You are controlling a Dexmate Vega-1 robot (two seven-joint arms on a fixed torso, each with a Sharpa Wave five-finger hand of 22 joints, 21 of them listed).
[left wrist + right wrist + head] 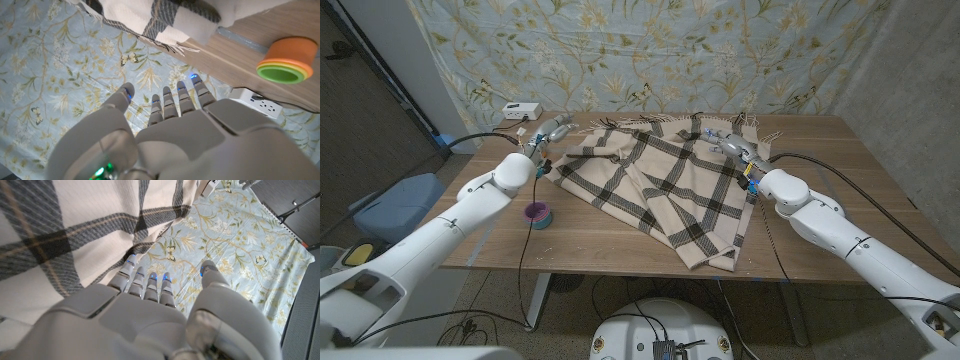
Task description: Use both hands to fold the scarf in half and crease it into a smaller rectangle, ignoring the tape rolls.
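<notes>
Fingers (170,102) of the left hand (552,131) and right hand (735,147) are spread and hold nothing, poised at the plaid scarf's (655,185) far corners on the worktop (820,225). Rumpled, overhanging cloth may slip during a lift. Purple tape roll (538,213) sits near. Fingertip contact is unclear.

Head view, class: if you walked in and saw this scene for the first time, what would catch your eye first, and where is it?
The cream scarf with dark plaid lines dominates, lying rumpled across the middle of the wooden table, one corner reaching its near edge. The left hand and right hand sit at the scarf's far corners. A purple tape roll stands out near the left arm, and a flowered cloth hangs behind.
</notes>
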